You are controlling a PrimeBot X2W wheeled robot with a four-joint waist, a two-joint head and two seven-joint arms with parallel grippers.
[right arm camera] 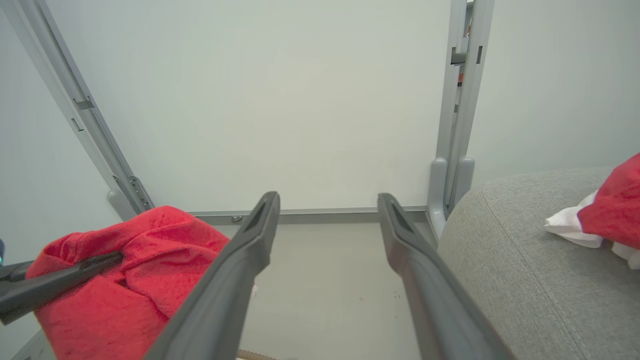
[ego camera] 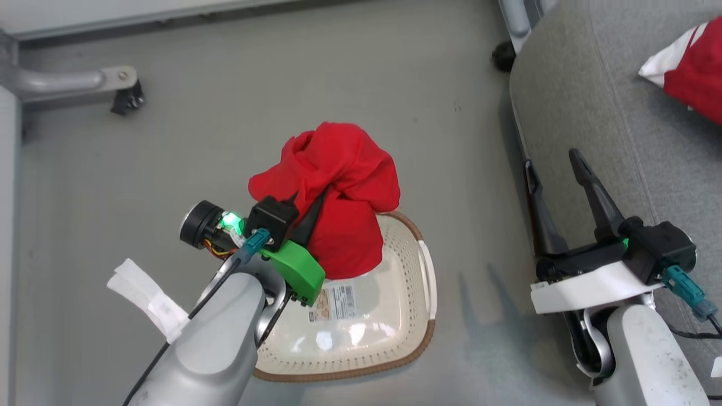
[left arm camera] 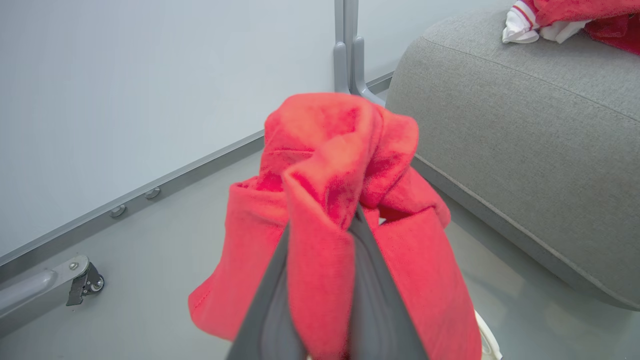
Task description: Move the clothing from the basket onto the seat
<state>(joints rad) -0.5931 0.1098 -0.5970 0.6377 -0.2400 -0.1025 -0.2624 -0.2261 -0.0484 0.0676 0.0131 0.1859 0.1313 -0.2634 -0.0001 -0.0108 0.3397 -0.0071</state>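
Flooring point(ego camera: 254, 101) is smooth pale grey and takes up the left and centre of the head view. We note a grey frame foot point(ego camera: 84, 82) with a black caster point(ego camera: 127, 101) at upper left, and a pale wall panel point(left arm camera: 125, 90) across the upper left of the left wrist view. The seat point(ego camera: 609, 129), in grey upholstery, runs along the right edge, with the first red garment point(ego camera: 696, 73) lying on it at upper right. The basket point(ego camera: 406, 316) sits on the floor at lower centre. The left gripper point(left arm camera: 322, 220) is clamped on the second red garment point(ego camera: 338, 180), bunched over the basket's upper rim; whether its lower end touches the basket we cannot tell. The right gripper point(ego camera: 551, 159) stands spread, holding nothing, at the seat's left edge.
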